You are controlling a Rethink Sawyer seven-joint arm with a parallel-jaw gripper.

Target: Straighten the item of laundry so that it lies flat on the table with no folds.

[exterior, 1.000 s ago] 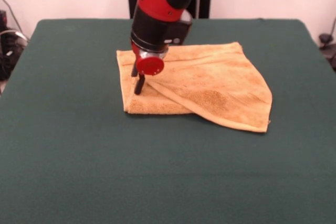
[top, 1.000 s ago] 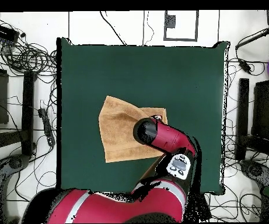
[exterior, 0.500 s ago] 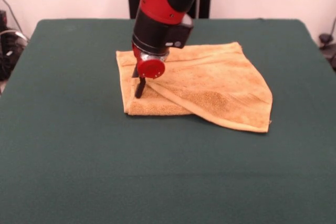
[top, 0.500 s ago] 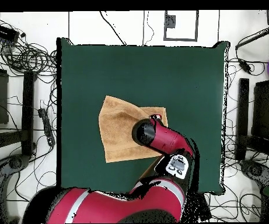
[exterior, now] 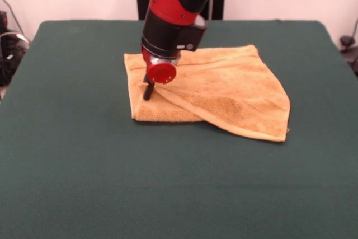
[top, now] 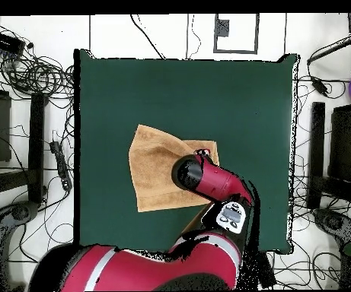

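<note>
The towel [exterior: 212, 96] lies near the middle of the table [exterior: 84, 166], one flap folded over diagonally. It looks soft and light; I would take the folded edge. Its long side runs left-right. The gripper [exterior: 148, 90] touches it; whether open, I cannot tell.

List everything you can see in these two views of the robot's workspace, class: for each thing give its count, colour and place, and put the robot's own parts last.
towel: one, golden tan, near the table's middle, one layer folded diagonally over another.
table: one, dark green top, under the towel.
cables: many, black, on the floor around the table in the overhead view.
arm: one, red and black, coming down over the towel's left part in the front view.
gripper: one, black, tips at the towel by the fold's edge; open or shut cannot be told.
</note>
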